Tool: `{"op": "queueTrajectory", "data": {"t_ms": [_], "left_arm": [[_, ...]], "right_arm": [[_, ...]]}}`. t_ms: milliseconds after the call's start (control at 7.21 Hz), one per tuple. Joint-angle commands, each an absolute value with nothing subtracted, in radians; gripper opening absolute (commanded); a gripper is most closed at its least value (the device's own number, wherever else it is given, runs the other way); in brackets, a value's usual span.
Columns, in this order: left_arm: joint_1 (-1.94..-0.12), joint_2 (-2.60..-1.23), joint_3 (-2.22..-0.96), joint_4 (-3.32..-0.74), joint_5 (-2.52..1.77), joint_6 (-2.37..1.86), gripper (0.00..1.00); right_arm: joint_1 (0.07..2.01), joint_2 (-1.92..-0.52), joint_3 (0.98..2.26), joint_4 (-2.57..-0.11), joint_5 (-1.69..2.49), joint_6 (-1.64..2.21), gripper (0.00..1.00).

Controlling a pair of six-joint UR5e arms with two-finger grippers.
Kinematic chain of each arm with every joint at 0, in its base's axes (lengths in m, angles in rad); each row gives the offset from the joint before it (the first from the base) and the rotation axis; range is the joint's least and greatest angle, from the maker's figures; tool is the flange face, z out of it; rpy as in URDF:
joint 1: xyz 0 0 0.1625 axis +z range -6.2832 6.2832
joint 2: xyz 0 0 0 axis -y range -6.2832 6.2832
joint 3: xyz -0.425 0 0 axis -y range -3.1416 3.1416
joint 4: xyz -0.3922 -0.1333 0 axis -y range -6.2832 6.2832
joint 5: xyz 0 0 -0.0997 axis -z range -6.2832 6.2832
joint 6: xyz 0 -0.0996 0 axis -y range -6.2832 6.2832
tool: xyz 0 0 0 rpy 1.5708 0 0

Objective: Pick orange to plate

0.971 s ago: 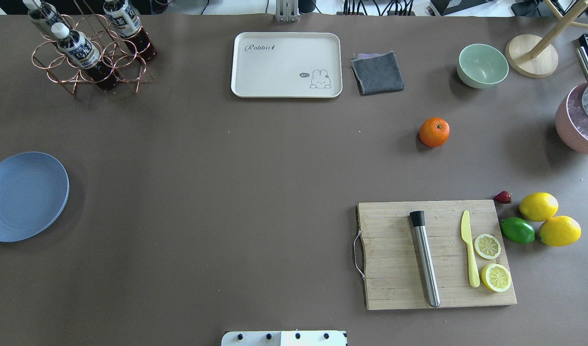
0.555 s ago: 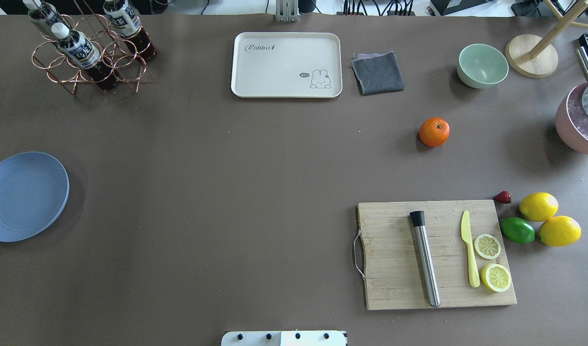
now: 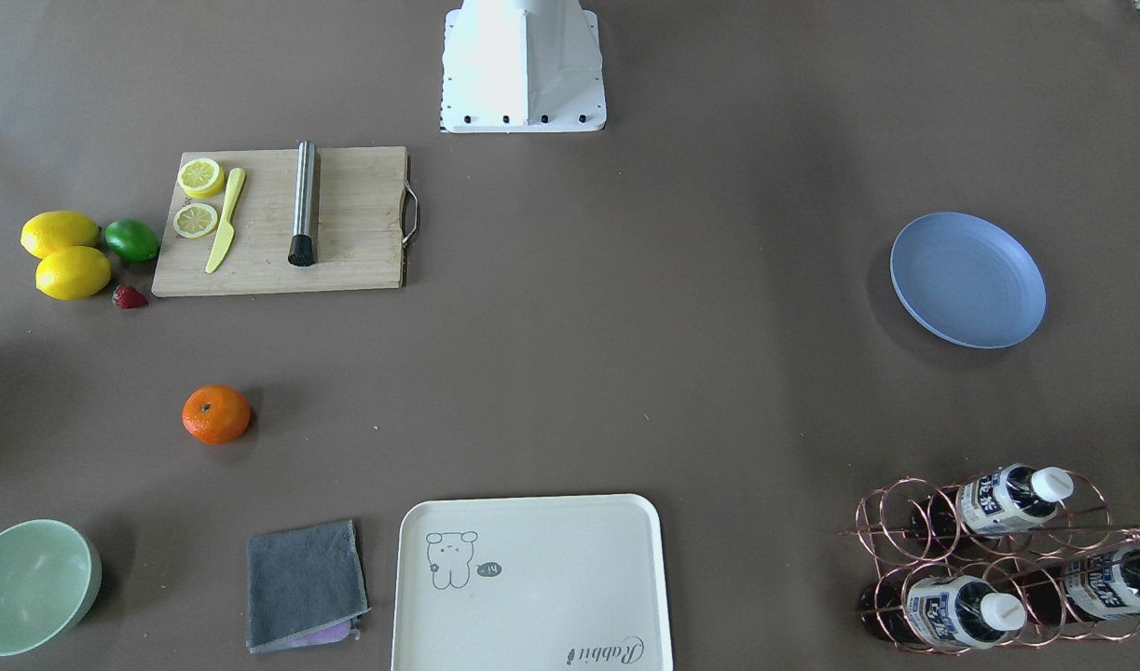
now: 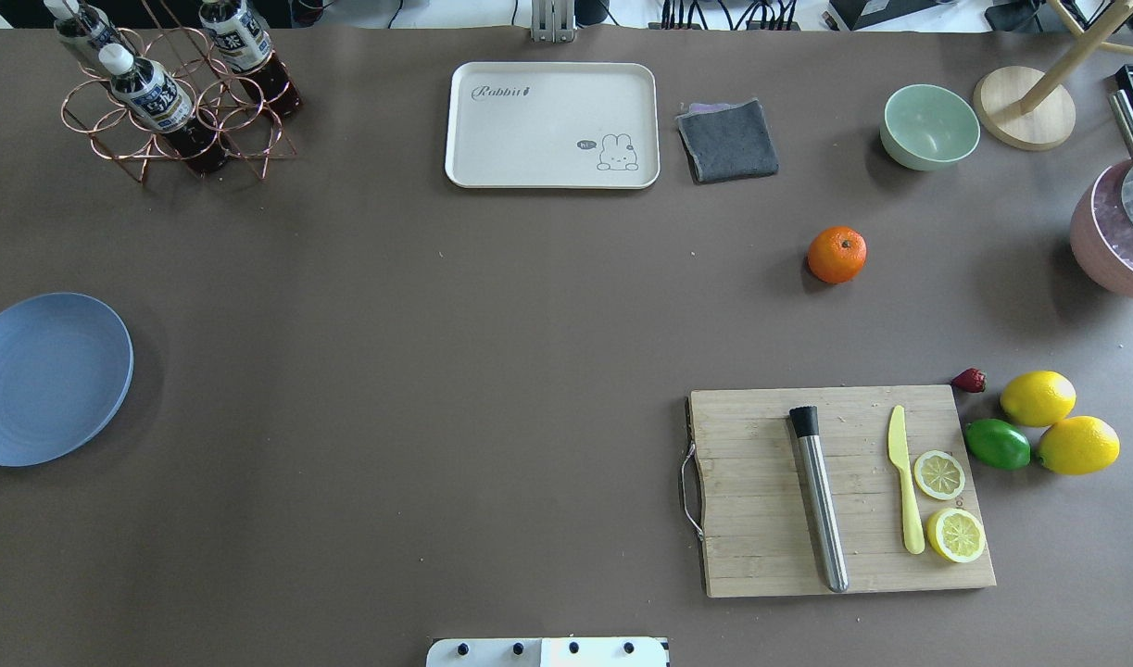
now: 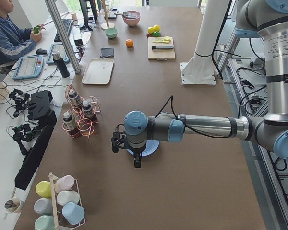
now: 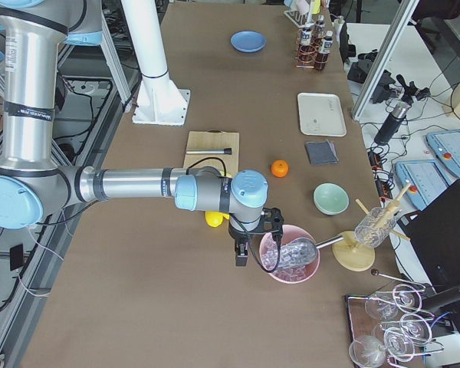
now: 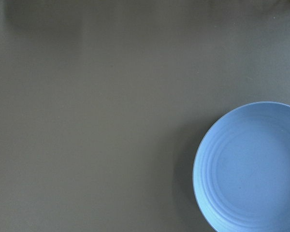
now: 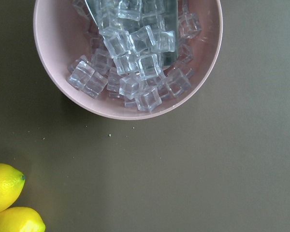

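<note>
The orange (image 4: 837, 255) sits alone on the brown table, right of centre, and also shows in the front view (image 3: 216, 414). The blue plate (image 4: 47, 378) lies at the far left edge; the left wrist view has the plate (image 7: 251, 169) at its lower right. My left gripper (image 5: 136, 160) hangs over the plate's near side, seen only in the exterior left view, so I cannot tell whether it is open or shut. My right gripper (image 6: 241, 254) hovers beside the pink ice bowl (image 6: 290, 257), far from the orange (image 6: 280, 168); I cannot tell its state either.
A wooden cutting board (image 4: 751, 463) carries a muddler, a yellow knife and lemon slices. Two lemons (image 4: 1038, 398), a lime (image 4: 997, 444) and a strawberry lie to its right. A mint bowl (image 4: 930, 126), grey cloth (image 4: 728, 141), cream tray (image 4: 552, 125) and bottle rack (image 4: 172, 102) line the far edge.
</note>
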State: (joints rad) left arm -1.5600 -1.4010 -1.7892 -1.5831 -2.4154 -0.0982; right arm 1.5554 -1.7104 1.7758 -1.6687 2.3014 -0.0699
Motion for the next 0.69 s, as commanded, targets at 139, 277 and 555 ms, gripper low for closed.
{"op": "queueTrajectory", "data": {"t_ms": [139,277,555], "left_arm": [[-1.562,-1.424,-1.784,-1.583,-2.416,-0.101,0.98],[-1.562,-1.425,-1.784,-1.583,-2.416,-0.101,0.98],[-1.562,-1.431,-1.781,-1.668,-2.419,-0.097,0.98]], "right_arm": [[1.555,-1.71,1.779,-1.669,2.306,-0.071,1.0],[1.555,-1.71,1.779,-1.667,2.306,-0.071,1.0],[1.555,-1.71,1.779,-1.669,2.306,-0.071,1.0]]}}
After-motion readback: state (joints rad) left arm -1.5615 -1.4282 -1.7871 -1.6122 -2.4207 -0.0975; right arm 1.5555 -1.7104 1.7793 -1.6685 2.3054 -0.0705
